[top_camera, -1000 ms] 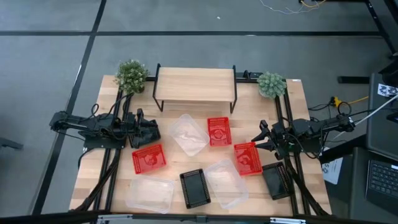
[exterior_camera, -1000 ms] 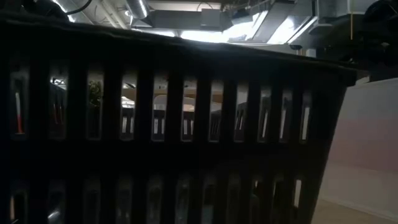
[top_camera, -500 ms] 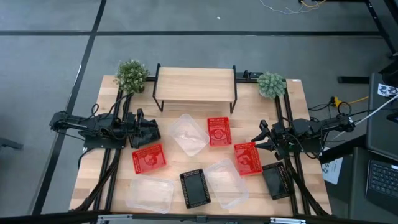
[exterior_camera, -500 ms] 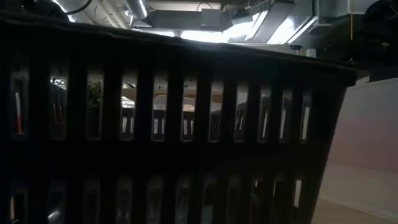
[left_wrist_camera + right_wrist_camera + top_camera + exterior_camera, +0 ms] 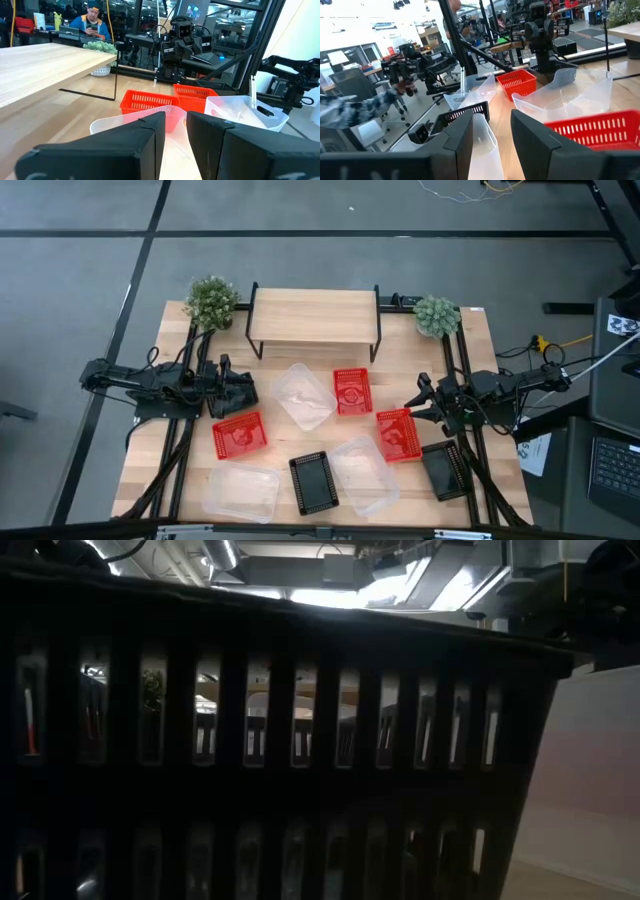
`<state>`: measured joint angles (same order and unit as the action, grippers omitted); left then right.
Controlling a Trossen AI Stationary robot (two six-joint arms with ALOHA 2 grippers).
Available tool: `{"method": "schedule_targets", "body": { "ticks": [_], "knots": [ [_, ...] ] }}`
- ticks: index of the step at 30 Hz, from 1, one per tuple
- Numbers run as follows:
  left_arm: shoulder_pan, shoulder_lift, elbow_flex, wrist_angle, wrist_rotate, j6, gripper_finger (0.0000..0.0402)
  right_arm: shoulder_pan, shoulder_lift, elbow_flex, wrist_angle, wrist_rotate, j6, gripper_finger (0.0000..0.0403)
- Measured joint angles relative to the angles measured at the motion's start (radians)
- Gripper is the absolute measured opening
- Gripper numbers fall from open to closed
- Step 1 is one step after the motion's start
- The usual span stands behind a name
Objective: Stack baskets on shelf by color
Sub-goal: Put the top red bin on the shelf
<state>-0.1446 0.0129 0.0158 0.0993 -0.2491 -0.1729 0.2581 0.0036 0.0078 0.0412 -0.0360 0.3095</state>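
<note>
Nothing on the shelf (image 5: pixel 313 317) — nine baskets visible below it, three red, three black, three clear, all empty, with left gripper (image 5: pixel 243 388) and right gripper (image 5: pixel 415 406) slightly parted, holding nothing.

Wooden tabletop (image 5: pixel 150 440), bare shelf (image 5: pixel 313 316) at back between two potted plants (image 5: pixel 211 302), baskets (image 5: pixel 238 435) scattered in front.

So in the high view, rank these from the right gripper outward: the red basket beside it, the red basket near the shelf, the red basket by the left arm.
1. Red basket beside the right gripper, toward the table's middle.
2. Red basket in front of the shelf.
3. Red basket on the left side, by the left arm.
</note>
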Motion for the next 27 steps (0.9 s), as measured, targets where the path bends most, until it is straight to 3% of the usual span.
{"method": "schedule_targets", "body": {
  "ticks": [5,7,13,20,27],
  "knots": [
    [0.000,0.000,0.000,0.023,0.000,0.000,0.0072,0.000,0.000,0.000,0.027,0.005,0.000,0.0132],
    [0.000,0.000,0.000,0.031,-0.001,0.000,0.0072,0.000,0.000,0.000,0.050,0.052,0.002,0.0132],
    [0.000,0.000,0.000,0.052,-0.006,0.009,0.0072,0.000,0.000,0.000,0.157,0.129,0.139,0.0132],
    [0.000,0.000,0.000,0.061,-0.006,0.021,0.0072,0.000,0.000,0.000,0.402,0.040,0.179,0.0132],
    [0.000,0.000,0.000,0.061,-0.066,0.124,0.0072,0.000,0.031,0.118,0.345,-0.001,0.106,0.0132]
  ]
}}
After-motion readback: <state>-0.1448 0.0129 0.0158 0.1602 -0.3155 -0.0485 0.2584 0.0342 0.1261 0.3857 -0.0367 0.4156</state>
